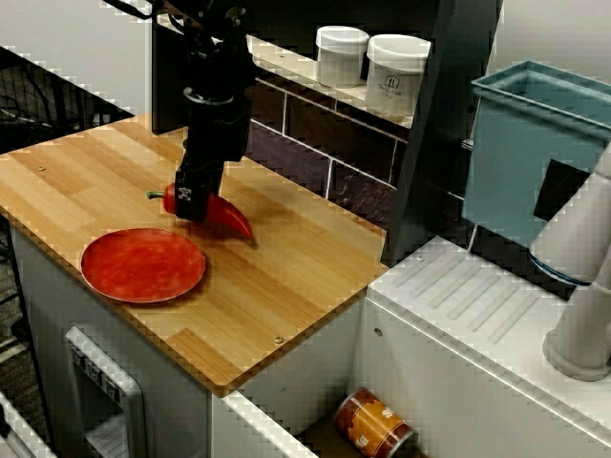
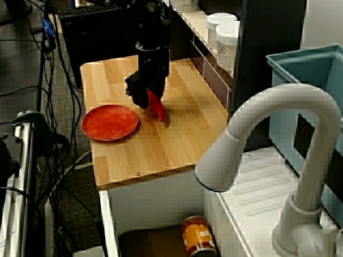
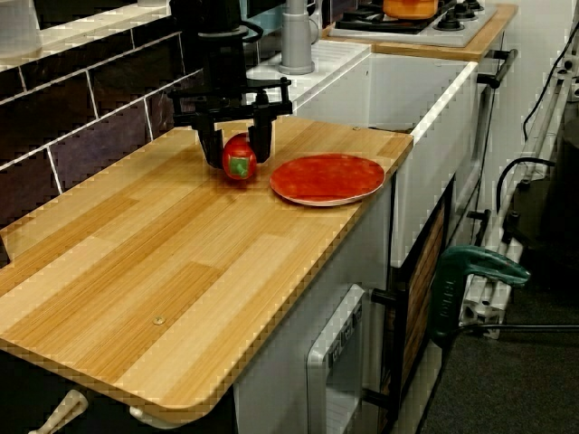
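Note:
A long red pepper (image 1: 229,218) with a green stem lies on the wooden counter (image 1: 286,286). My black gripper (image 1: 191,205) comes straight down on the pepper's middle, one finger pressed to each side. From the counter's end, the gripper (image 3: 237,149) straddles the pepper (image 3: 239,161), whose stem end faces the camera. Just beside it sits a flat red plate (image 1: 143,264), bare, near the counter's front edge. From the tap's side, the gripper (image 2: 142,99), pepper (image 2: 157,107) and plate (image 2: 110,122) sit close together.
Two white jars (image 1: 342,55) stand on a ledge above the tiled back wall. A teal bin (image 1: 535,143) and a white tap (image 2: 268,134) are beside the sink, where a can (image 1: 374,425) lies. Cables and a green clamp (image 3: 475,271) sit below.

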You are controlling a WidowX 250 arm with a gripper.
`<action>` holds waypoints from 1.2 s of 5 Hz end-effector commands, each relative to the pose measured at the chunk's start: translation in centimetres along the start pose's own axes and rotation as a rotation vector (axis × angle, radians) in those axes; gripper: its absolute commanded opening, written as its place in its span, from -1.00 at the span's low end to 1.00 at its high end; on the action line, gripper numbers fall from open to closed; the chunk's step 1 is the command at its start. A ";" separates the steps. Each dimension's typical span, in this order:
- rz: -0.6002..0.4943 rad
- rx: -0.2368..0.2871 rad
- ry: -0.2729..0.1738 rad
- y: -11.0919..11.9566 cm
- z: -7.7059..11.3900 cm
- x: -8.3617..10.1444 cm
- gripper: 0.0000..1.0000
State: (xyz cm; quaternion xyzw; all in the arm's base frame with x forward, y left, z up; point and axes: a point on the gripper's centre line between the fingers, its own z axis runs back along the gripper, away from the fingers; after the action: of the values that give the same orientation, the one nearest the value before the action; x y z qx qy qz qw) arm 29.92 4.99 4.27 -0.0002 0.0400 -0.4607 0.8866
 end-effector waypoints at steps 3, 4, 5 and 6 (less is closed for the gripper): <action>0.319 -0.119 -0.029 -4.2 3.8 -6.3 -1.00; 0.347 -0.134 -0.013 -4.8 2.1 -6.3 -1.00; 0.363 -0.130 0.004 -5.4 0.3 -5.8 -1.00; 0.394 -0.145 0.006 -5.9 -0.9 -5.0 -1.00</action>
State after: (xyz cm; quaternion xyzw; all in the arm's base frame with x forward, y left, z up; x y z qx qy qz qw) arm 22.57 4.72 3.95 -0.0610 0.0834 -0.2772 0.9552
